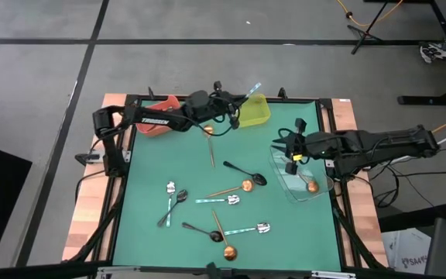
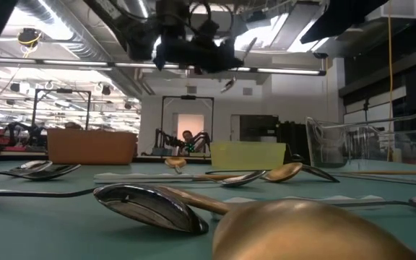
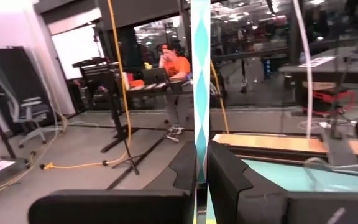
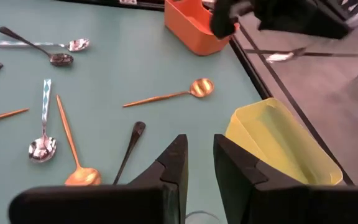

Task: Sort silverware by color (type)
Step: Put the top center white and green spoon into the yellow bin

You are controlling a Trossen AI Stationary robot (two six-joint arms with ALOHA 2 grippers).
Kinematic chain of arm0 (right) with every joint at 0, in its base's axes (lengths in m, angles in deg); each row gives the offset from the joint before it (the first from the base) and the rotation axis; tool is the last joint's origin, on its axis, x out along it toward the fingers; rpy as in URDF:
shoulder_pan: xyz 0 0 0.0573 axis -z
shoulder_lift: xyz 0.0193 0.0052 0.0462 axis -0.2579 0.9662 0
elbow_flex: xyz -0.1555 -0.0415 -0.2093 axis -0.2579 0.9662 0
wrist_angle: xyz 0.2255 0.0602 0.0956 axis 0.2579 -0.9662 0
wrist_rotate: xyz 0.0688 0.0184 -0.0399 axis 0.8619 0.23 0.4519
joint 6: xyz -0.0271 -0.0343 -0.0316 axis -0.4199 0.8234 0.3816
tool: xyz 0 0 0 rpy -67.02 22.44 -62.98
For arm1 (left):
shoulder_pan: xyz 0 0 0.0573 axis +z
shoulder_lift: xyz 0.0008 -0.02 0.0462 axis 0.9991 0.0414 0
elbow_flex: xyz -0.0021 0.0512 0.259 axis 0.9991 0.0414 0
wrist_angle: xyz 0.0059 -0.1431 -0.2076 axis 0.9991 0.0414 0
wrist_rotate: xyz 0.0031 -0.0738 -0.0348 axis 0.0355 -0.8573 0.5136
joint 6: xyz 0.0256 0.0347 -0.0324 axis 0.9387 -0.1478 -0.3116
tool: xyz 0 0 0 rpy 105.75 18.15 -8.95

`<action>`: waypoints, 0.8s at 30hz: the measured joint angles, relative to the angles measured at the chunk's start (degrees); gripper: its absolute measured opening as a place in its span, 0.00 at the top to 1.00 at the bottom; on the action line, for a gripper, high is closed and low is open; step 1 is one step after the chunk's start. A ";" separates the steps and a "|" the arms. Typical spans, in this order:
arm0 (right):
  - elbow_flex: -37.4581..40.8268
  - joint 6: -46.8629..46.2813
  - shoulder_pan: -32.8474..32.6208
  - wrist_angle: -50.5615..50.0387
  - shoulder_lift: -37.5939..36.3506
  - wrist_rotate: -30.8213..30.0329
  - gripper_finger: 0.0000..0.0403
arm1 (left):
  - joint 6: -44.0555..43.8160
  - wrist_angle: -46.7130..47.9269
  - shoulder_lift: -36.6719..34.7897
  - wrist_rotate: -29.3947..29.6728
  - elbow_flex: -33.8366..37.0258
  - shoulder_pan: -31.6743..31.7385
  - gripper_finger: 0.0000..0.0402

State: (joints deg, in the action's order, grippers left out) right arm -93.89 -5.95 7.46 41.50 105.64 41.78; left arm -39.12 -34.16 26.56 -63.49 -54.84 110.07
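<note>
Table: I am looking down on a green-topped table (image 1: 176, 159) with black, silver and copper-gold spoons (image 1: 221, 203) lying scattered across its middle.
Bins: a red plastic bin (image 1: 161, 116) and a yellow-green plastic bin (image 1: 255, 110) are sitting at the far edge; a clear plastic bin (image 1: 300, 182) is holding one copper-gold spoon (image 1: 311, 186).
Left gripper (image 1: 235, 102): it is pinching a slim silver spoon with a teal-patterned handle (image 3: 200, 81) above the yellow-green bin.
Right gripper (image 4: 199, 163): it is hovering over the clear bin, fingers slightly parted, holding nothing.
</note>
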 joint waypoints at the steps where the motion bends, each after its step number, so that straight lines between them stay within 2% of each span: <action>1: 0.01 0.00 0.00 0.06 0.47 0.00 0.83 | -0.05 -0.14 0.79 -0.01 -0.01 0.44 0.95; 11: 0.00 0.02 0.00 0.13 6.19 -0.01 0.83 | -0.42 -0.52 8.48 0.01 0.00 4.03 0.95; 16: 0.02 0.15 0.00 0.45 8.14 -0.07 0.83 | -4.33 -3.16 11.59 -0.68 -0.02 5.23 0.95; 24: 0.02 0.17 0.00 1.40 8.90 -0.20 0.83 | -6.06 -2.23 17.23 -3.09 -7.60 5.26 0.95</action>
State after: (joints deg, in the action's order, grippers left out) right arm -93.88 -5.77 7.46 42.90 114.54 41.58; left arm -45.18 -36.39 43.79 -66.58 -62.44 115.33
